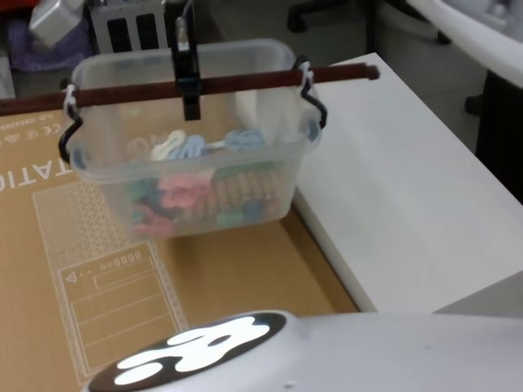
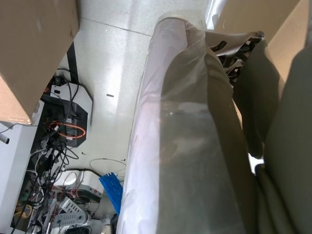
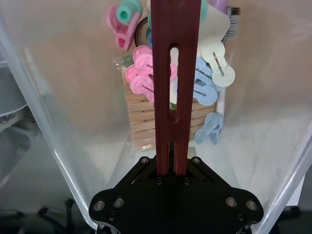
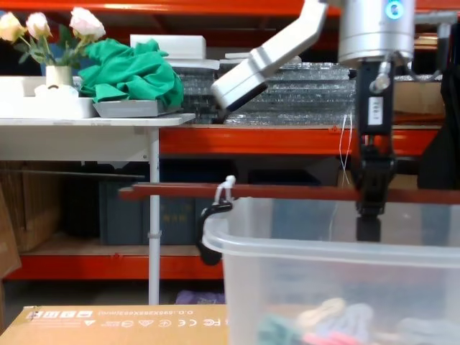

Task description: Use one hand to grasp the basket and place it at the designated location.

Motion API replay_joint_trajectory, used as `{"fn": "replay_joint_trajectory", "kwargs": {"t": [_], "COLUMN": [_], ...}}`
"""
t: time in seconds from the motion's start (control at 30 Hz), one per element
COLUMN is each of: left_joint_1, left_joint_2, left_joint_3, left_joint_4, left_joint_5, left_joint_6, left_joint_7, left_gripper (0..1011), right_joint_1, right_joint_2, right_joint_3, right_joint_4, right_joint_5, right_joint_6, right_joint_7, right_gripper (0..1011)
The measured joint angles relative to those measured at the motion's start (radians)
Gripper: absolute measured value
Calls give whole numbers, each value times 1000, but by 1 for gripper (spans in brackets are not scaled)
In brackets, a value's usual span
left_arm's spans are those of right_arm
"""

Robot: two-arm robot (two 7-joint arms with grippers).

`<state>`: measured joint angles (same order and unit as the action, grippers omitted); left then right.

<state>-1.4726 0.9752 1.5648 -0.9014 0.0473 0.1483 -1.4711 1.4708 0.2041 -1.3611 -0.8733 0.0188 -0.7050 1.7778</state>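
Basket (image 1: 188,175) hangs from right end effector (image 1: 190,100) beside white table (image 1: 392,204).

Orange shelving (image 4: 251,140) behind a white table (image 4: 93,123) (flowers (image 4: 43,27), green cloth (image 4: 133,72) atop).

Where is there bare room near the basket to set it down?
Two free patches. The white table, right of the basket, is bare up to its edges. The cardboard sheet on the basket's near side carries only print. Behind the basket it is crowded with equipment. The right gripper is shut on the handle.
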Motion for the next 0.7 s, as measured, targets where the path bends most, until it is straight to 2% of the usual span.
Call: {"fn": "replay_joint_trajectory", "kwargs": {"t": [0.2,0.5,0.7], "left_joint_1": [0,0,0], "left_joint_2": [0,0,0], "left_joint_3": [0,0,0], "left_joint_4": [0,0,0], "left_joint_5": [0,0,0], "left_joint_6": [0,0,0], "left_joint_7": [0,0,0], "left_gripper": [0,0,0], "right_joint_1": [-12,-44,-57], "right_joint_2": [-63,-135,-153], "right_joint_3": [-26,-61,-79], "right_joint_4": [72,162,165], "right_joint_5": [12,47,64], "right_joint_6": [-64,-161,-183], "right_joint_7": [3,23,31], "right_gripper": [0,0,0]}}
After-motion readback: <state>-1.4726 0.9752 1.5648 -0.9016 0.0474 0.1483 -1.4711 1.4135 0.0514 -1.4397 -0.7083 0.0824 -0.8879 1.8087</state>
